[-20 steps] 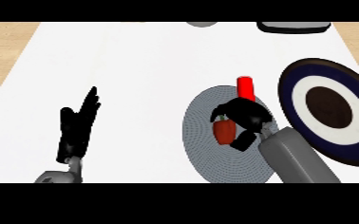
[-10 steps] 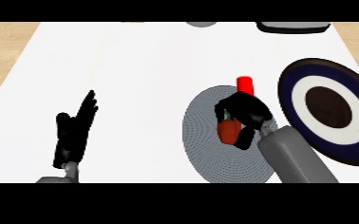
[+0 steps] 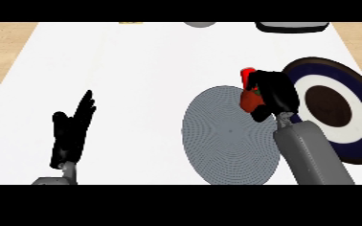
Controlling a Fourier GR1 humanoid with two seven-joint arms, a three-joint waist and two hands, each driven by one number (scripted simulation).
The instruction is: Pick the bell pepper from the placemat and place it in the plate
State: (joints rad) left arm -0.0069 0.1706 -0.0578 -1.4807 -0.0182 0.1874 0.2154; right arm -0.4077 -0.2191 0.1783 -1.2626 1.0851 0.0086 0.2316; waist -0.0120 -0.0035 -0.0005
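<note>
White table (image 3: 148,72) fills most of the frame, with tan wood showing at its upper corners. At centre right lies a round grey placemat (image 3: 226,134) with a fine dotted texture, nothing resting on it. Over its upper right edge the right hand (image 3: 274,92) is curled round the red bell pepper (image 3: 249,100), between the mat and the plate (image 3: 338,79), a round dish with dark blue, white and brown rings at the right edge. The left hand (image 3: 71,131) rests at lower left, fingers straight.
</note>
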